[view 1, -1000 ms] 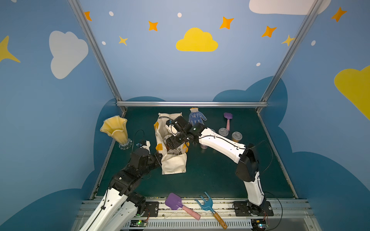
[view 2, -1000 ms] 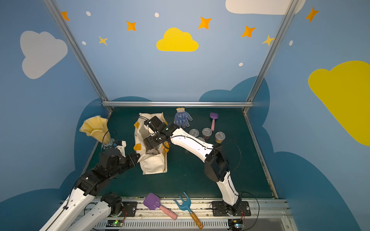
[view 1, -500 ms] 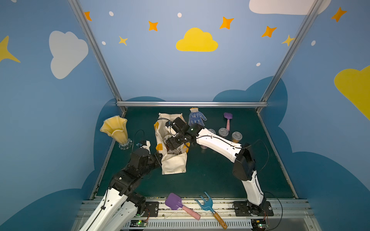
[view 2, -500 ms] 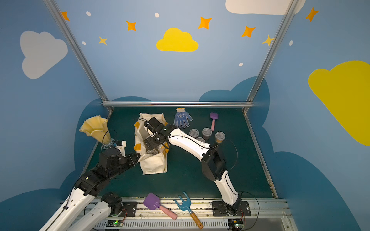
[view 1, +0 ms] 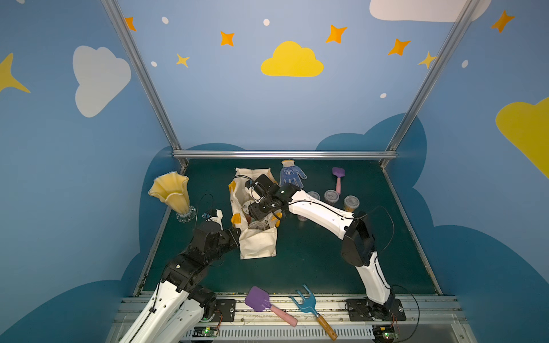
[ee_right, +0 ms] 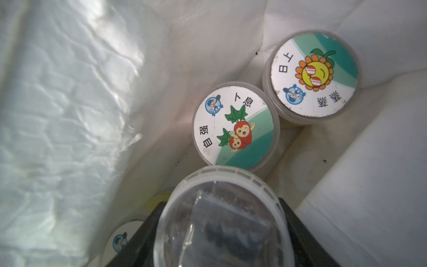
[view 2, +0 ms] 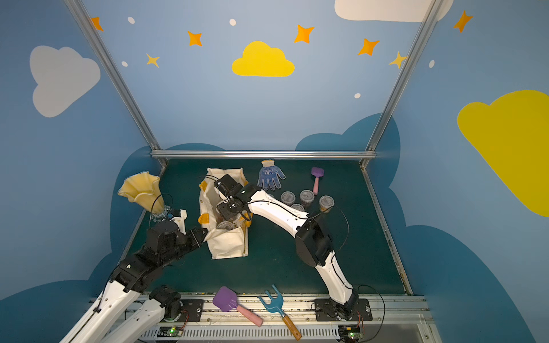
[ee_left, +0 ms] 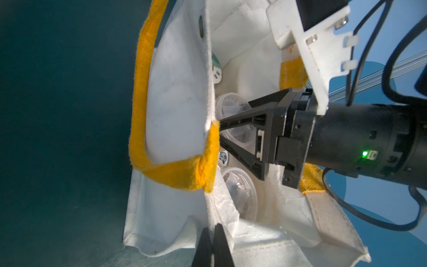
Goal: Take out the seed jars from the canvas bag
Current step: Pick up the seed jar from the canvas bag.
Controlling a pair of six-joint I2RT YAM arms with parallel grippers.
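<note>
Cannot confirm a firm clamp by right gripper [ee_left: 223, 133] on cup [ee_right: 221, 222]: contact masked under lid, fingers [ee_right: 143, 242] cut off at frame edge. Reaches down into bag [view 1: 257, 246] from above, jaws astride that cup, beside two pictured jars [ee_right: 233, 127]. Pinches bag's near rim tight in left gripper [ee_left: 212, 240], arm stretched low. Shows other cups [view 1: 331, 196] outside on table [view 1: 312, 267], near glove [view 1: 291, 176].

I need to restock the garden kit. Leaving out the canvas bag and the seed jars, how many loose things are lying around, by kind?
purple shovels: 2
blue hand fork: 1
blue glove: 1
yellow vase: 1
Total: 5
</note>
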